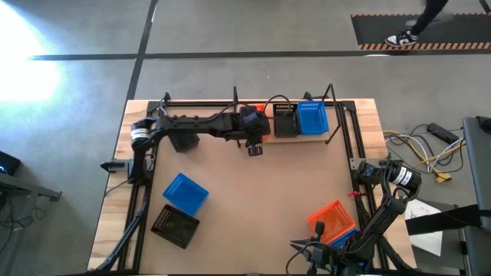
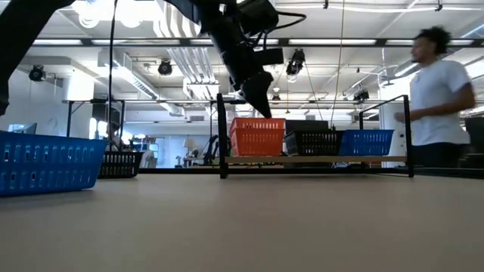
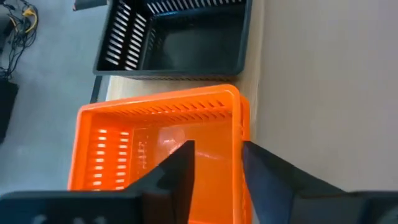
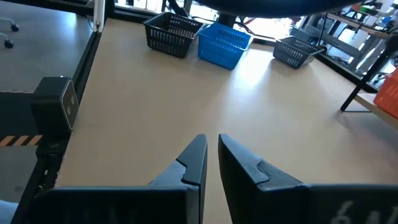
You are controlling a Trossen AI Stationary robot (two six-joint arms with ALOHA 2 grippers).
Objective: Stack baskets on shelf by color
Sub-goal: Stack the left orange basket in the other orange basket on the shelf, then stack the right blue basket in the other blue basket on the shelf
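The left gripper [image 3: 216, 163] hangs over the orange plastic basket with holes [image 3: 163, 143] on the light wooden shelf [image 1: 311, 136] — fingers a little apart around its side wall. The basket's long side points across the shelf. The right gripper [image 4: 211, 155] waits nearly closed — holding nothing.

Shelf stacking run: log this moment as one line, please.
left hand: open, straddling orange basket wall on shelf | right hand: waiting over table's near right | shelf row: orange, black, blue

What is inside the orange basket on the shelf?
The orange basket looks empty: bare floor and slotted walls. The left gripper fingers straddle one wall, hiding a part of the floor.
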